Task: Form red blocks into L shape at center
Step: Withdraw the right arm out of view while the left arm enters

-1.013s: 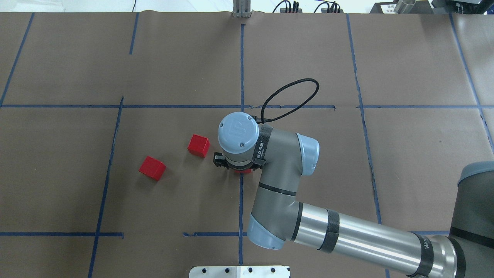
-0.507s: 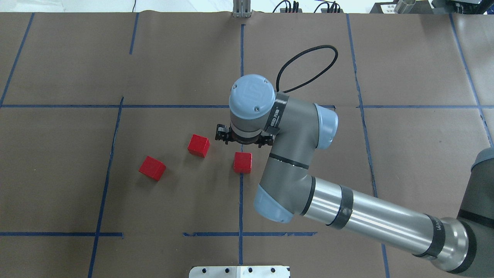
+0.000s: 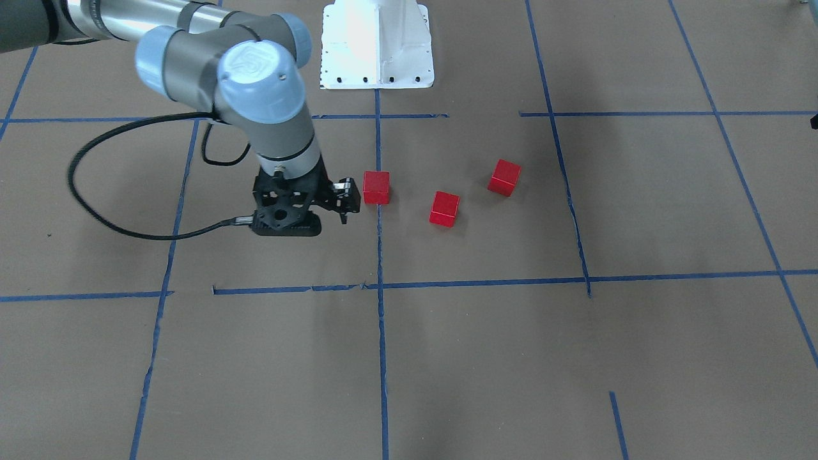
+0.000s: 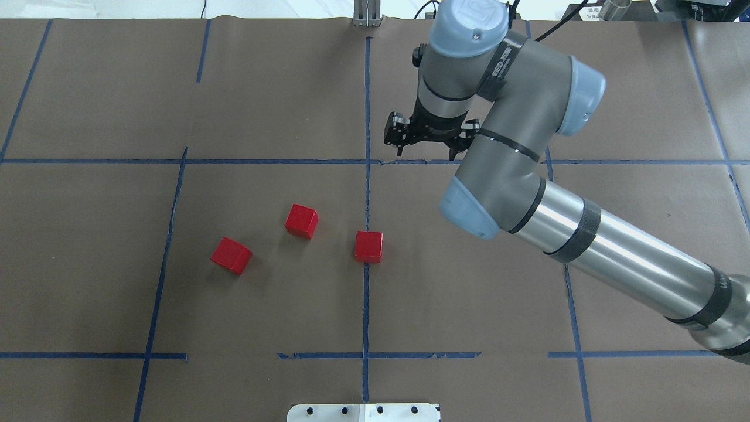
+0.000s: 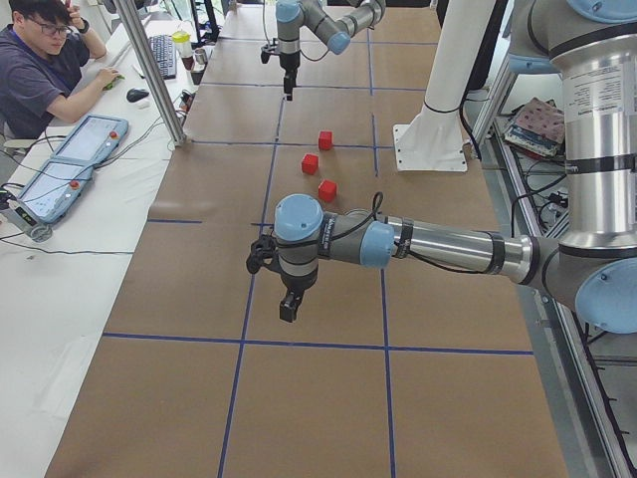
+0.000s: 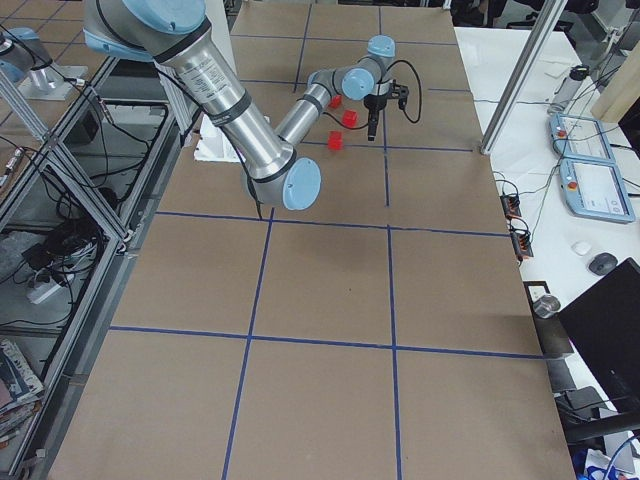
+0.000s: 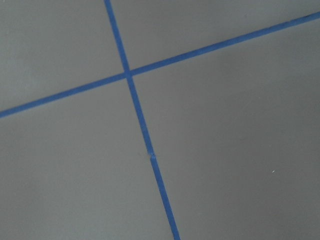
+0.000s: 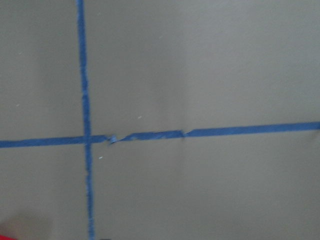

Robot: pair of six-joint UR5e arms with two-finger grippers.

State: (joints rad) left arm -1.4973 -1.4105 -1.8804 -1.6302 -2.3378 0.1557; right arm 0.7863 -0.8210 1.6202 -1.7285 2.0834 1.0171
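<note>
Red blocks lie in the center, midway between the bench's long edges, and none touches another. We see one cube on the blue tape line and two nearer the bench's left end. The right gripper hangs toward the far edge, jaws spread, holding nothing. The left gripper hovers near the left end; its jaws are spread wide.
</note>
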